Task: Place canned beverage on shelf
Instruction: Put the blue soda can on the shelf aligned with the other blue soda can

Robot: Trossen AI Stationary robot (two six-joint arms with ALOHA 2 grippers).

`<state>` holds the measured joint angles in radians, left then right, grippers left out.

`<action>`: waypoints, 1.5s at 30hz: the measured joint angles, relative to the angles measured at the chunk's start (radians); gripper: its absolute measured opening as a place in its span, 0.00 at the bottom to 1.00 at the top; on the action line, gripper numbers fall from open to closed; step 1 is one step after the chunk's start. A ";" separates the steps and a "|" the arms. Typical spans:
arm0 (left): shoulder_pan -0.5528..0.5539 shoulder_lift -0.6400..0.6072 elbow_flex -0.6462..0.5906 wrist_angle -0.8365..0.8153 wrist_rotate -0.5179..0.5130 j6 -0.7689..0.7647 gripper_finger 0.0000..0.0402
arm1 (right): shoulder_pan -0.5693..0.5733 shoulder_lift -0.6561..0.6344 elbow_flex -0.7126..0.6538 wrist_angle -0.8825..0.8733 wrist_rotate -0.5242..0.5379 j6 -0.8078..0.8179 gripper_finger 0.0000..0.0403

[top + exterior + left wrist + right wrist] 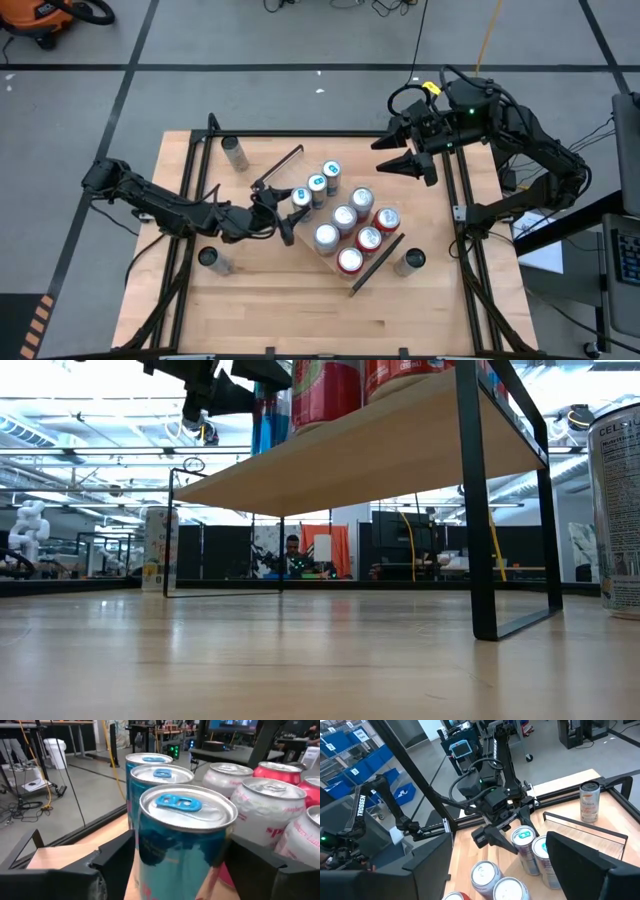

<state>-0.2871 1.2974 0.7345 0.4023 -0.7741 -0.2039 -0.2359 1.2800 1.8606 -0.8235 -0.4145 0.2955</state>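
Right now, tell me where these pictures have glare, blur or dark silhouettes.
Low view: ceiling lights blow out white, the shelf underside sits shaded, its rail a black silhouette. Left wrist view: the nearest blue can shows lid glare; the left gripper fingers are soft dark shapes.

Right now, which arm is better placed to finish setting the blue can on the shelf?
The left. Its end effector already straddles the blue can standing on the shelf with the others, while the right end effector hovers open beyond the shelf's far end, holding nothing.

overhead, table-level, two wrist views (cans (345,222) shared)
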 joint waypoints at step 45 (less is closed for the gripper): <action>-0.149 -0.055 0.002 -0.333 -0.110 -0.314 0.49 | 0.003 0.000 0.000 -0.020 0.001 0.031 0.75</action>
<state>-0.4357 1.2423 0.7361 0.0694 -0.8845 -0.5175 -0.2329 1.2800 1.8606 -0.8436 -0.4133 0.3260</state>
